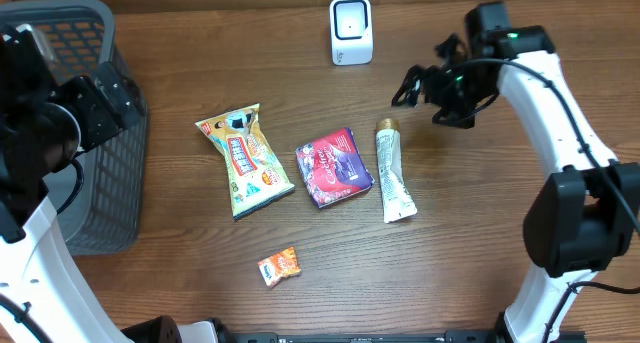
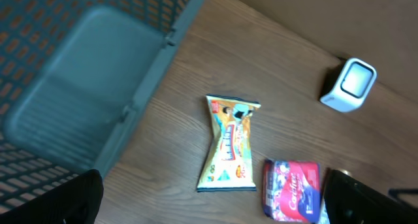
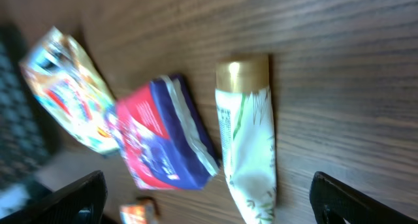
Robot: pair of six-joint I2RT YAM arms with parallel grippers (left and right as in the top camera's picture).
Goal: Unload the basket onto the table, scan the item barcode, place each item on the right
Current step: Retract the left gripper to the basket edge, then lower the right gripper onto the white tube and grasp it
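Overhead: R claw (image 1: 412,86) spread wide, empty, hanging just behind the tube's gold cap. Tube (image 1: 394,173) lies flat on table (image 1: 480,243), cap toward the claw, prob. the item to pick. Scanner (image 1: 351,30) is near, off to that claw's side, so a short carry. L claw (image 1: 125,101) is released, empty, above basket (image 1: 100,183) rim, out of the way.

L wrist: snack bag (image 2: 228,142) & red pack (image 2: 292,190) ahead of the claw, basket beside it.

R wrist: tube below, between both pads; looks lined up for a cap-end grab.
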